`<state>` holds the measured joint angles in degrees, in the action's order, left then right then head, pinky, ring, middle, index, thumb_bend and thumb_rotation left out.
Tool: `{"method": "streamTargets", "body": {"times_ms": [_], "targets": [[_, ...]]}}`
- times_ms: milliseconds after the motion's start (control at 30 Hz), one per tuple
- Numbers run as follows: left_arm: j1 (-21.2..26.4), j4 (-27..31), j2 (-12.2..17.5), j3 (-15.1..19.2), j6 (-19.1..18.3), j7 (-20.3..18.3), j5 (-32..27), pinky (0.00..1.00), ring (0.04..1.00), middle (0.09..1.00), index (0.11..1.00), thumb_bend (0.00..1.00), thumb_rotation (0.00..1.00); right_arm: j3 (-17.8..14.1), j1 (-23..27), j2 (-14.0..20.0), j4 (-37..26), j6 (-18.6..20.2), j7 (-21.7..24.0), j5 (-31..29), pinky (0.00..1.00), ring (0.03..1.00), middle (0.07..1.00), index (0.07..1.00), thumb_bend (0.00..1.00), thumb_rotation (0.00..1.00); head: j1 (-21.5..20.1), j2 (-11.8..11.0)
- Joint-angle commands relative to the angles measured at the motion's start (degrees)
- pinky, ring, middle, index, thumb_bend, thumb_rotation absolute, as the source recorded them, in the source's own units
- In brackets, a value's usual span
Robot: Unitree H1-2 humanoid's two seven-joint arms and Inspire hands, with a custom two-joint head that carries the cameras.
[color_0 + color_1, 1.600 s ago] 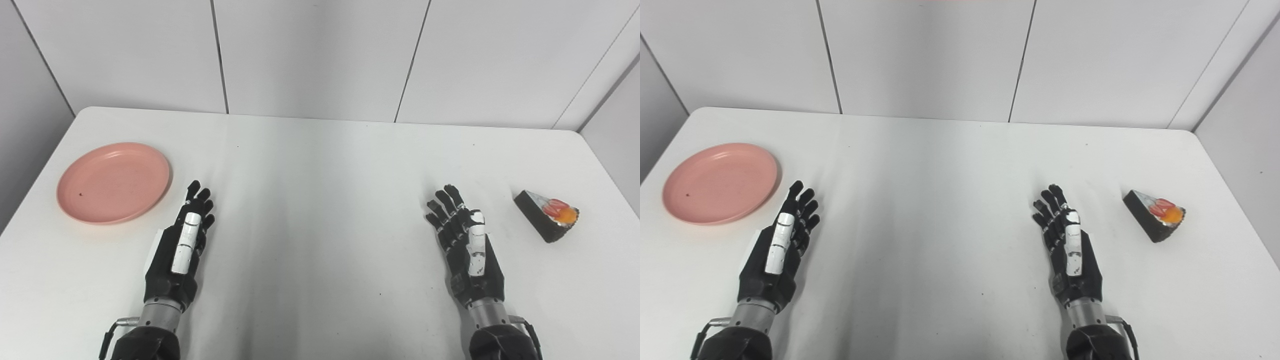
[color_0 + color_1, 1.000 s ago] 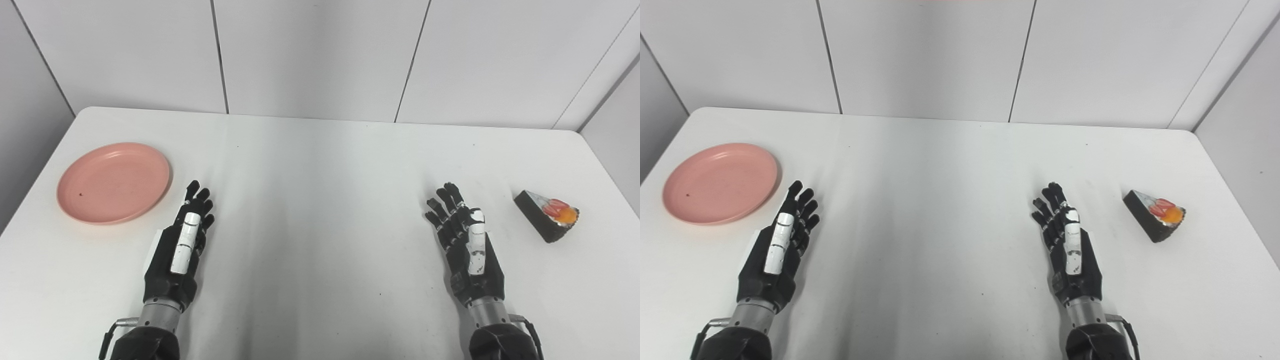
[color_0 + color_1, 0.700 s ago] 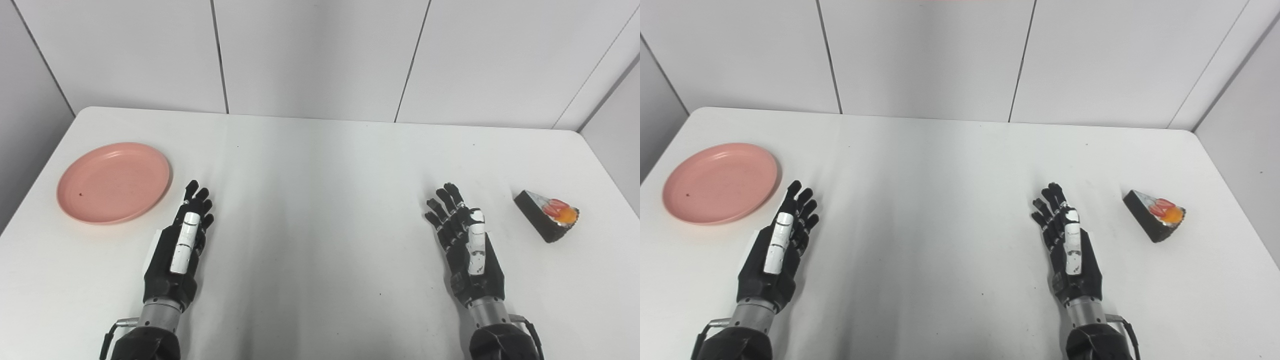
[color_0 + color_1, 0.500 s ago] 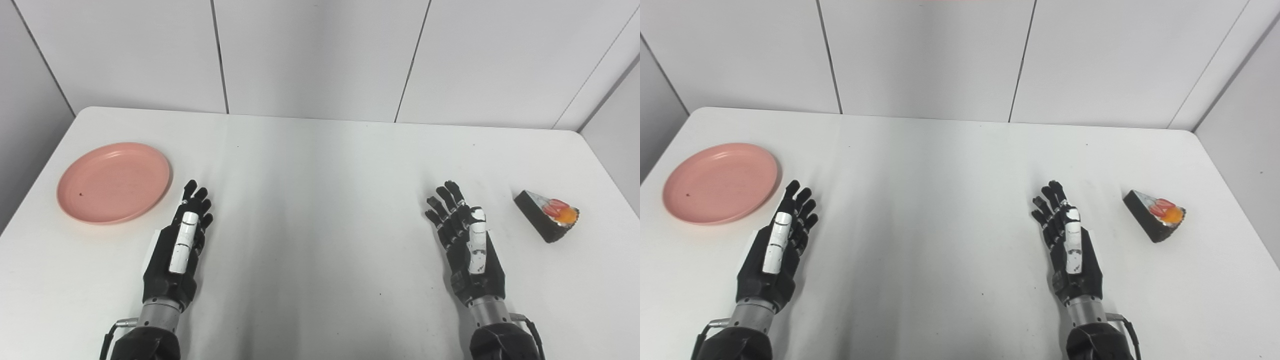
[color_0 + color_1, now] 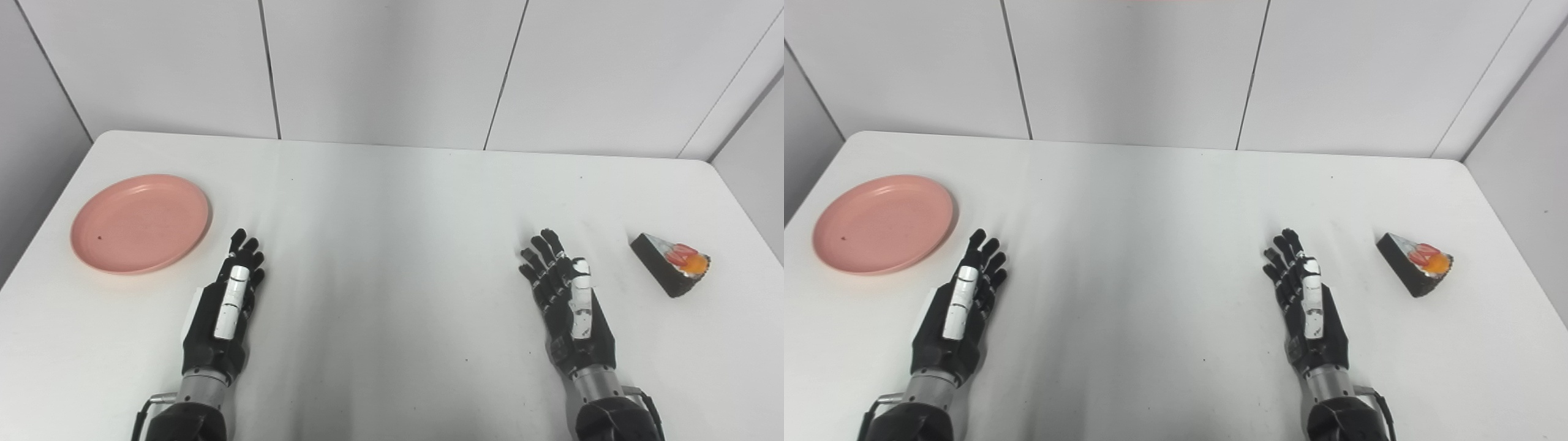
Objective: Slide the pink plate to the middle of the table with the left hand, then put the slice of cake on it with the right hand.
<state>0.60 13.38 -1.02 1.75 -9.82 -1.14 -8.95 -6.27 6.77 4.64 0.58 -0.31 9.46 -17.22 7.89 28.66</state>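
Observation:
The pink plate [image 5: 141, 222] lies flat at the far left of the white table [image 5: 392, 202], with nothing on it. My left hand [image 5: 223, 309] rests open just right of and nearer than the plate, fingers stretched, apart from its rim. A dark wedge of cake [image 5: 672, 267] with red and orange topping sits at the far right. My right hand [image 5: 569, 306] is open on the table left of the cake, well short of it. Neither hand holds anything.
White wall panels [image 5: 392, 67] close off the table's far edge and both sides. The table's right edge runs close behind the cake. A broad bare stretch of tabletop lies between the two hands.
Both hands have sunk a little; otherwise they have stayed almost in place. Plate and cake have not moved.

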Motion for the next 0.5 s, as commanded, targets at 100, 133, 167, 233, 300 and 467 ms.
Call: {"method": "streamTargets", "body": {"times_ms": [100,133,167,233,300,467], "targets": [[1.5,-2.9,-1.8,-1.7,5.2,0.1,1.8,1.00,0.988,1.000,1.000,0.77,0.85,-1.5,1.5,2.2,4.8,-5.5,3.3,-2.1,0.97,0.944,0.962,0.965,0.85,0.98,4.3,-2.5],[1.5,-3.4,-2.0,-1.9,5.7,0.2,2.0,1.00,0.988,1.000,1.000,0.75,0.85,-1.7,1.7,2.4,5.8,-6.2,3.8,-2.5,0.98,0.946,0.961,0.962,0.85,0.97,4.7,-2.8],[1.4,-3.9,-2.2,-2.2,6.3,0.2,2.3,1.00,0.988,1.000,1.000,0.75,0.85,-2.0,1.8,2.7,6.8,-6.8,4.2,-2.9,0.98,0.946,0.961,0.961,0.85,0.97,5.1,-3.1],[1.3,-4.8,-2.5,-2.6,7.3,0.0,2.6,1.00,0.993,1.000,1.000,0.73,0.86,-2.4,2.0,2.8,8.2,-7.5,5.0,-3.7,0.98,0.943,0.957,0.960,0.85,0.97,5.8,-4.3],[1.2,-5.5,-2.5,-2.8,8.1,-0.1,2.9,1.00,0.998,1.000,1.000,0.72,0.86,-2.6,2.1,2.7,8.7,-7.4,5.3,-4.2,0.99,0.943,0.957,0.960,0.84,0.97,6.0,-5.2],[1.0,-6.6,-2.6,-3.2,9.5,0.0,3.2,1.00,0.998,1.000,1.000,0.68,0.88,-2.4,1.5,2.4,7.9,-6.5,5.2,-4.6,0.99,0.944,0.959,0.961,0.83,0.97,6.4,-7.3]]}}
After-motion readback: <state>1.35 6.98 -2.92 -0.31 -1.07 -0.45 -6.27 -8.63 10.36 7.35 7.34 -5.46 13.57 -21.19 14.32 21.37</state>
